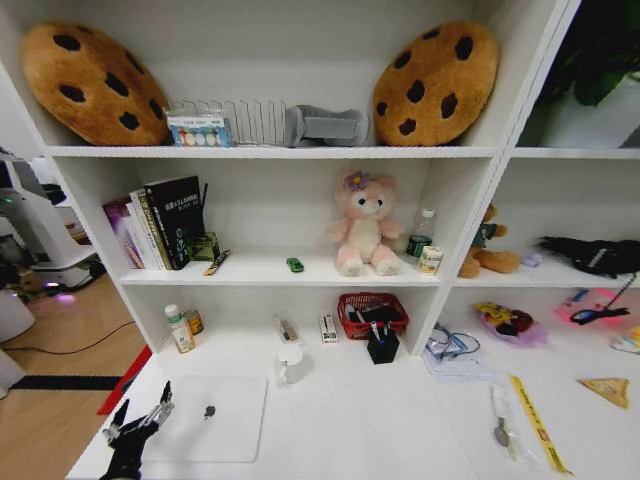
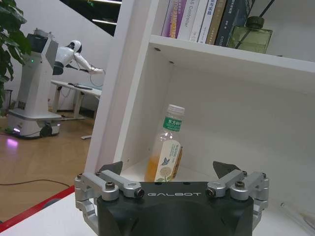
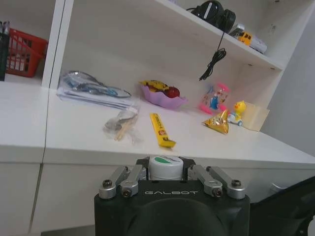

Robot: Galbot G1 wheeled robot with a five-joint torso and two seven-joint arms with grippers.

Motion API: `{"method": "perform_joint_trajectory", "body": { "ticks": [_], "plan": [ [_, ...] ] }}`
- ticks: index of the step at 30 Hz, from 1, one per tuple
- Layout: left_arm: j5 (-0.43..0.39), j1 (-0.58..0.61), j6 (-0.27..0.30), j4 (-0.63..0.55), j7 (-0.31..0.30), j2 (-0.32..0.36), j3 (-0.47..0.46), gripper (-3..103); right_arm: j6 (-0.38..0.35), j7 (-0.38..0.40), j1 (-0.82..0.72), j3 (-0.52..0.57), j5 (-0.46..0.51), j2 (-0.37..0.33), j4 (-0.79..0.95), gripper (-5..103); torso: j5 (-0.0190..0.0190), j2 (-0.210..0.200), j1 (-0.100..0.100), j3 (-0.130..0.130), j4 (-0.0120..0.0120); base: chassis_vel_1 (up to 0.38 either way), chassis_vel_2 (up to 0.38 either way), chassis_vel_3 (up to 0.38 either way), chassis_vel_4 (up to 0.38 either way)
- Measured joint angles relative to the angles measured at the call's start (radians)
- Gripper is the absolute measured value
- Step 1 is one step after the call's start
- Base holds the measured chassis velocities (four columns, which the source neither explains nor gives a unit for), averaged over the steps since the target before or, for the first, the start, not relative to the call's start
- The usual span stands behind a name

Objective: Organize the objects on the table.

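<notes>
Laptop (image 1: 207, 418) lies just beside the left gripper (image 1: 138, 425), whose fingers (image 2: 111, 169) are spread.

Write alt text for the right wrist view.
Right gripper shut on a white-capped container, held off the front edge of the white desk. On the desk lie a yellow ruler and a purple bowl.

Silver laptop (image 1: 207, 418) lies shut and flat at the near left of the white counter (image 1: 350, 420). White mug (image 1: 289, 363) stands just beyond its far right corner. Yellow ruler (image 1: 537, 422) lies flat, well off to the right. Tiny green toy car (image 1: 295, 265) sits on the shelf above.
</notes>
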Motion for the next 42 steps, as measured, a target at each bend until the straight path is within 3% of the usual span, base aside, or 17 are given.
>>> {"method": "perform_joint_trajectory", "body": {
  "ticks": [24, 34, 42],
  "plan": [
    [0.074, 0.037, 0.023, -0.073, -0.007, -0.055, -0.012, 100, 0.019, -0.039, 0.322, -0.114, -0.017, -0.120, -0.523, 31, 0.0000, 0.000, 0.000, 0.000, -0.0001, 0.000, 0.000, 0.000, 0.000],
    [0.096, 0.068, 0.035, -0.152, -0.012, -0.082, -0.023, 100, 0.031, -0.075, 0.572, -0.185, -0.005, -0.193, -0.846, 31, 0.0003, 0.000, 0.000, 0.000, -0.0002, 0.000, 0.000, 0.000, 0.000],
    [0.096, 0.092, 0.048, -0.240, -0.012, -0.098, -0.026, 100, 0.035, -0.090, 0.689, -0.252, -0.001, -0.218, -0.965, 31, 0.0003, 0.000, 0.000, 0.000, 0.0000, 0.000, 0.000, 0.000, 0.000]
  ]
}}
